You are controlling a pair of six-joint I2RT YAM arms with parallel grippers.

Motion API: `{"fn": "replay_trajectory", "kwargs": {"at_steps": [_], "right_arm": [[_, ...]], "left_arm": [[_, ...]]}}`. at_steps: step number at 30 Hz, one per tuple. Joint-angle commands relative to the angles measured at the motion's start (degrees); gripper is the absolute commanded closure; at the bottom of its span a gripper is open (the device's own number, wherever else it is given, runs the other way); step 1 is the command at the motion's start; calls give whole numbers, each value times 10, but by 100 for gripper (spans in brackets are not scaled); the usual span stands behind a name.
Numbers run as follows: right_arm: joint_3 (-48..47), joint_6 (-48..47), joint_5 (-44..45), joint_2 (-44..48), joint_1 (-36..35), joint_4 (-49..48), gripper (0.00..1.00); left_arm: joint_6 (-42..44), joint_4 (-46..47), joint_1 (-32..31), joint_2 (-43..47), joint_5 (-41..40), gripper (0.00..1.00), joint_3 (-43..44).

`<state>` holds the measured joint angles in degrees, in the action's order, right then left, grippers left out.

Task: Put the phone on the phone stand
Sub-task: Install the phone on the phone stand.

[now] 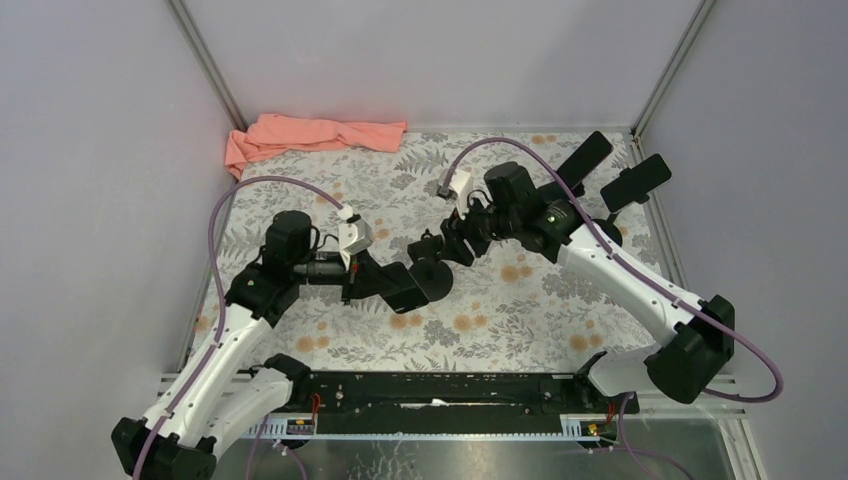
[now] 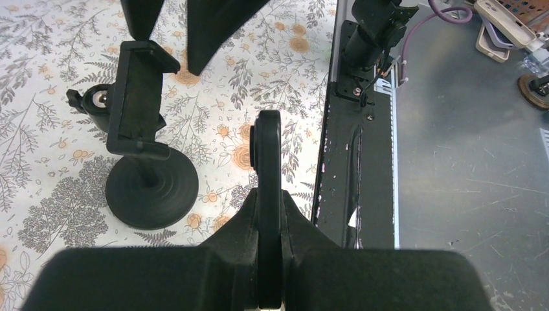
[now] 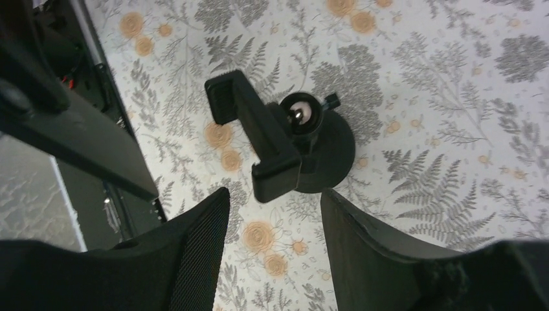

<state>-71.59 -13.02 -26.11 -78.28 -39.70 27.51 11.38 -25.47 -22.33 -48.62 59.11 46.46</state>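
The phone stand [image 3: 256, 133] stood upright on its round black base in the middle of the floral table cover [image 1: 520, 300], and its clamp cradle held nothing. I took the phone to be the black slab in my left gripper, not one of two black flat slabs at the far right corner, the inner slab [image 1: 585, 158] or the outer slab [image 1: 637, 181]. Both were well apart from the stand.

My right gripper [image 3: 273, 194] hung just above the cradle with its jaws spread and nothing between them. My left gripper [image 2: 268, 129] was closed on the phone, holding it between its fingers. It lay low just beside the stand's base, on the side toward the black rail [image 1: 440, 388] at the near edge. So the stand sat between my two grippers, and the right arm stretched across the ground between it and the slabs.

A pink cloth [image 1: 310, 135] lay crumpled at the far left corner. Past the rail, on grey metal, the left wrist view showed some pale phone-case-like pieces [image 2: 495, 29] piled together, too small for me to read anything on them.
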Motion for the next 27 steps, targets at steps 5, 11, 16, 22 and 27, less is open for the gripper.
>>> {"fn": "replay_trajectory", "kwargs": {"at_steps": [5, 11, 16, 22, 27], "right_arm": [[-58, -10, 68, -23, -25, -5, 40], [-62, -35, 117, -18, -30, 3, 58], [-75, -65, 164, -11, -30, 8, 67], [-84, -79, 169, -17, -30, 13, 66], [-60, -82, 168, -1, -31, 11, 61]], "left_arm": [[-62, 87, 4, 55, -28, 100, -48], [-80, 104, 4, 83, -30, 100, -71], [-102, 127, 5, 95, -25, 100, -85], [-113, 133, 5, 97, -21, 100, -88], [-113, 134, 5, 108, -19, 100, -87]]}}
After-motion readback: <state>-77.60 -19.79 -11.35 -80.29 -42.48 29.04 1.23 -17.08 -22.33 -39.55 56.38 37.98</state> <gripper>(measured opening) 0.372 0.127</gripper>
